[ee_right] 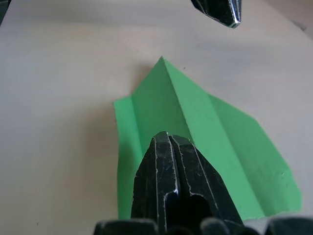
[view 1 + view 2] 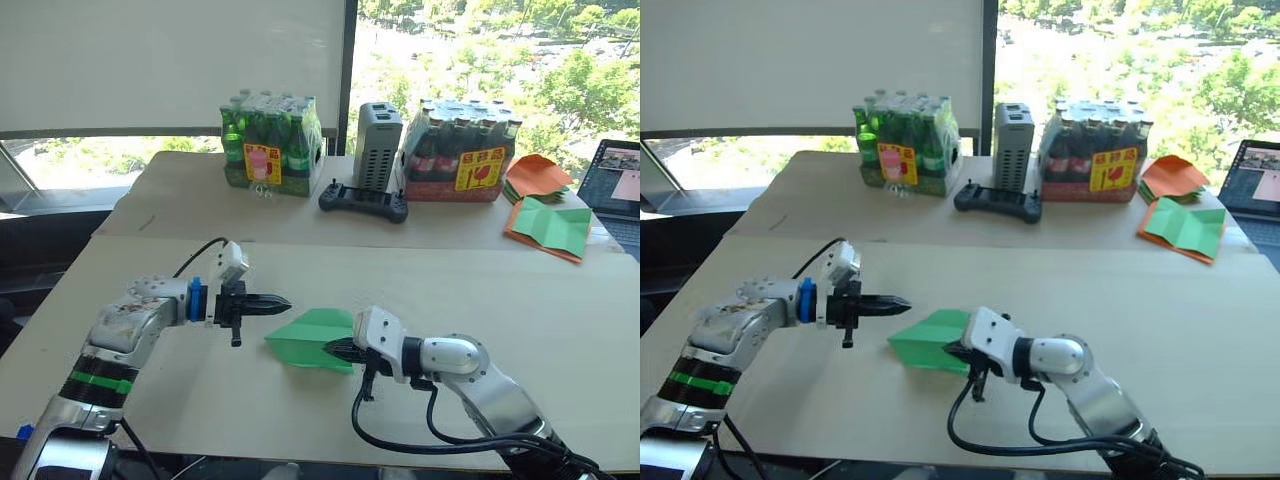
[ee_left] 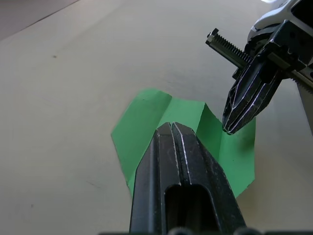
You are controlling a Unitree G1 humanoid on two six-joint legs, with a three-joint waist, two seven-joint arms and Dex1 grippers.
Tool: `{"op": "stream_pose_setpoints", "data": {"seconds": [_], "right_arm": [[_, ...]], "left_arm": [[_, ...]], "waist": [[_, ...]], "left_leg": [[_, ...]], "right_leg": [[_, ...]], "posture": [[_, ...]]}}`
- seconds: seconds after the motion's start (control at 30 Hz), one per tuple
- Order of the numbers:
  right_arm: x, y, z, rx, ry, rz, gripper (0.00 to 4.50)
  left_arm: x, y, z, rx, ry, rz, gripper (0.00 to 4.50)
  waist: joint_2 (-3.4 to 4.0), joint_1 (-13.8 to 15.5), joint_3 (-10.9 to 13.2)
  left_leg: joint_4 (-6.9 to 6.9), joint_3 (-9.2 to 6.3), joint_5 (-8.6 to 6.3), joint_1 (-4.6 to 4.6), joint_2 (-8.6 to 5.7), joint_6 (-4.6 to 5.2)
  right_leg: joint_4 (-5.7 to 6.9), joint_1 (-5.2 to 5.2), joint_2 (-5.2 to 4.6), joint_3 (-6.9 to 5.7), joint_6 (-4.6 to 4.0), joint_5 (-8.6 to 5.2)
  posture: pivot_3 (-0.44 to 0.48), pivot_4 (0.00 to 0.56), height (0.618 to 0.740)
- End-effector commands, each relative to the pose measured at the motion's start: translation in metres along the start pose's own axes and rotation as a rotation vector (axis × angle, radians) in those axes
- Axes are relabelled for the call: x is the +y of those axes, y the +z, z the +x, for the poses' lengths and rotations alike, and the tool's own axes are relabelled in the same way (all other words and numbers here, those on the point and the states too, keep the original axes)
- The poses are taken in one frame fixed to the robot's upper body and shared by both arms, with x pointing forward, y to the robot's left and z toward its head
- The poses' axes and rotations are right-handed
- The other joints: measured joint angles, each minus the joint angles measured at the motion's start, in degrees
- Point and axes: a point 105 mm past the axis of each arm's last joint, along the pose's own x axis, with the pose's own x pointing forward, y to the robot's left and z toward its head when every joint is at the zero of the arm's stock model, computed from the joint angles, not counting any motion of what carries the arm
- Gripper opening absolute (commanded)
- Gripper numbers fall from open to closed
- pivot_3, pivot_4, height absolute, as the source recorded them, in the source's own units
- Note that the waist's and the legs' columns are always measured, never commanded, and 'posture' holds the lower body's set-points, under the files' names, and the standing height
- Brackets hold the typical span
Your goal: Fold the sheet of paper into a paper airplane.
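Green and creased, the sheet of paper lay partly folded on the table. The right gripper, fingers together, pressed its three-o'clock edge. The left gripper, also closed and empty, hovered at eleven o'clock.

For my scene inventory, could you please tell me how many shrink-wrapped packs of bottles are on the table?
2. The green bottle pack stands at the table's far edge, left of the grey box; the dark bottle pack stands right of that box, beside the orange sheets.
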Motion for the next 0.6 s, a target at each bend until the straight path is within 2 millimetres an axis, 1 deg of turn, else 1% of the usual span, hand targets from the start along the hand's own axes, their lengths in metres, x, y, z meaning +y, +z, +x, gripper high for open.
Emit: {"op": "stream_pose_setpoints", "data": {"seconds": [0.03,0.13,0.27,0.4,0.53,0.6], "right_arm": [[0.006,-0.002,-0.001,0.012,0.02,-0.001,0.02],[0.011,-0.011,-0.001,0.044,0.037,0.011,0.02],[0.019,-0.017,0.002,0.066,0.063,0.009,0.02],[0.024,-0.016,0.003,0.064,0.081,0.006,0.02],[0.027,-0.012,0.0,0.047,0.09,0.005,0.02],[0.028,-0.011,-0.002,0.047,0.094,0.009,0.02]], "left_arm": [[0.005,0.005,0.0,0.022,-0.027,0.073,0.0],[0.01,0.005,0.004,0.048,-0.049,0.107,0.0],[0.011,0.006,0.009,0.067,-0.079,0.136,0.0],[0.011,0.003,0.012,0.102,-0.107,0.162,0.0],[0.011,-0.001,0.015,0.138,-0.135,0.196,0.0],[0.007,-0.001,0.017,0.14,-0.158,0.201,0.0]], "waist": [[0.0,-0.17,0.0],[-0.01,-0.26,0.0],[-0.01,-0.42,0.0],[-0.02,-0.6,-0.01],[-0.03,-0.61,-0.01],[-0.03,-0.65,-0.01]], "left_leg": [[0.0,0.0,0.0,-0.01,0.01,0.0],[0.01,0.0,0.02,-0.03,0.02,-0.02],[0.04,0.01,0.02,-0.03,0.01,-0.02],[0.04,0.01,0.02,-0.04,0.01,-0.02],[0.05,0.0,0.02,-0.04,0.01,-0.02],[0.05,0.0,0.02,-0.04,0.01,-0.02]], "right_leg": [[0.01,-0.03,0.01,0.0,0.0,0.0],[0.09,-0.08,0.01,0.01,0.0,0.0],[0.13,-0.08,0.0,0.01,0.0,0.0],[0.17,-0.09,0.0,0.01,0.0,0.0],[0.17,-0.09,0.01,0.0,0.0,0.0],[0.17,-0.09,0.01,0.0,0.0,0.0]], "posture": [[0.0,0.15,0.675],[0.0,0.15,0.675],[0.0,0.15,0.675],[0.0,0.15,0.675],[0.0,0.15,0.675],[0.0,0.15,0.675]]}}
